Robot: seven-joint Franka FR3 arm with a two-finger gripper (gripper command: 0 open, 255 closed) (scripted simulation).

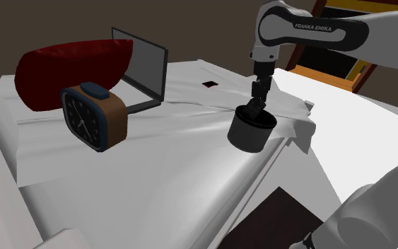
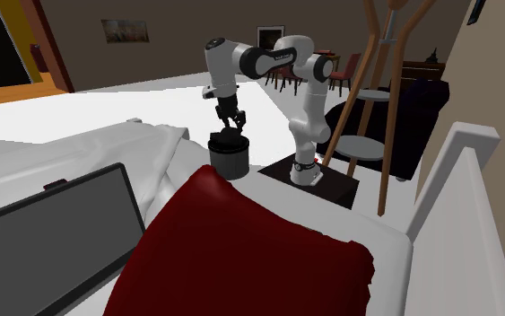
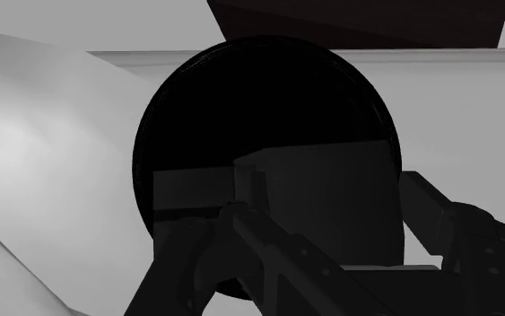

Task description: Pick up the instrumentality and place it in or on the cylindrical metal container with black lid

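While the arm (image 1: 310,28) bends over the black container (image 1: 250,134), tool (image 1: 259,99) pointing down at dark block (image 3: 322,188), cannot tell if grasped

"How many canisters?"

"One dark round canister (image 1: 250,129), directly below the gripper (image 1: 259,99). One dark block (image 3: 313,202) sits close in front of the hand, over the canister's black top."

"And clocks?"

"One clock (image 1: 93,117), well apart from the hand. Farther off still are one laptop (image 1: 142,67) and one dark red pillow (image 1: 70,67)."

"Any small bits?"

"One small black square (image 1: 208,85) on the sheet, well away from the hand."

"Arms?"

"One white arm (image 1: 310,28), with one gripper."
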